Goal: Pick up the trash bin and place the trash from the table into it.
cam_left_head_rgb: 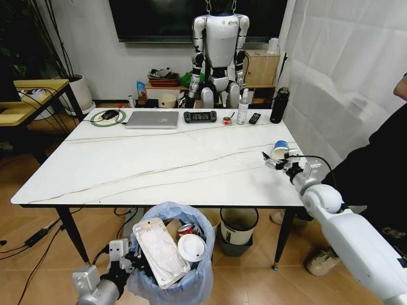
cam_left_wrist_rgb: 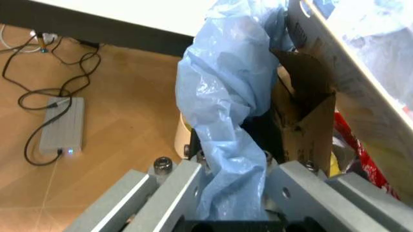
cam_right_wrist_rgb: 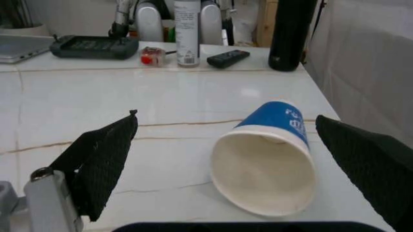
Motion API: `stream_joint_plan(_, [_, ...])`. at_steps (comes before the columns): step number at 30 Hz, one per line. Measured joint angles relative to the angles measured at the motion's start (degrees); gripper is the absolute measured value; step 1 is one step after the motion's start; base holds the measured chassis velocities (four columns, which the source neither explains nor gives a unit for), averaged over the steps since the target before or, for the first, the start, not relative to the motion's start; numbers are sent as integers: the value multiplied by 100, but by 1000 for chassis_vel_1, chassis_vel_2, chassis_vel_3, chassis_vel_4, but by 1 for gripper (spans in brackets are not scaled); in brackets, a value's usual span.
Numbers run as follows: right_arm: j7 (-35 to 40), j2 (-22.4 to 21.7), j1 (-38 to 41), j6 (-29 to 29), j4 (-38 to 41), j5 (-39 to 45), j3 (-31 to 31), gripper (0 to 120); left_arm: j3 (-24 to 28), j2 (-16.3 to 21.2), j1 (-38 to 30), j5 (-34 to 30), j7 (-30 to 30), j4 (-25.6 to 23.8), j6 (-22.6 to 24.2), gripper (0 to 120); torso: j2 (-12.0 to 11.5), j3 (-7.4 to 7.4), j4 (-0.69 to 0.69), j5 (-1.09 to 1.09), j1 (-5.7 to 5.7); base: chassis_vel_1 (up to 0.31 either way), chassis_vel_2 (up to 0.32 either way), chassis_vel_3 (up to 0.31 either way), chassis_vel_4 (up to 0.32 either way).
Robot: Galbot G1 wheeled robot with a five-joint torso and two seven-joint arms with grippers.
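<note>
I could read no text anywhere: white marks on the blue paper cup (cam_right_wrist_rgb: 274, 145) and print on the spray bottle (cam_right_wrist_rgb: 187, 34) stayed illegible.

Hidden or cut off:
- trash bin (cam_left_head_rgb: 170, 279): body wrapped by blue bag, base past frame edge.
- blue cup (cam_left_head_rgb: 280, 150): partly behind right claw (cam_left_head_rgb: 278, 162).
- left claw (cam_left_wrist_rgb: 233, 193): finger bases cropped.

The trash bin (cam_left_head_rgb: 173, 257), lined with a crinkly light-blue bag, sits below the table's (cam_left_head_rgb: 159, 162) near edge, holding a flat white pouch (cam_left_head_rgb: 159, 251), a white lid (cam_left_head_rgb: 191, 248), a red can (cam_left_head_rgb: 186, 229) and brown cardboard (cam_left_wrist_rgb: 303, 111). A blue paper cup (cam_right_wrist_rgb: 271, 159) lies on its side near the tabletop's right edge.
</note>
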Motion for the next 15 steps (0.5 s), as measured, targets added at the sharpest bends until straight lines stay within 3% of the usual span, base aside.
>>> stream_joint_plan(4, [-119, 8, 290, 65, -500, -15, -109, 100, -5, 50, -20, -56, -2, -49, 14, 0, 0, 0, 1, 2, 0, 0, 0, 0, 0])
stream_joint_plan(15, [-343, -116, 207, 128, -820, -73, -111, 100, -27, -67, 23, -46, -2, -163, 17, 0, 1, 0, -1, 3, 0, 0, 0, 0, 0])
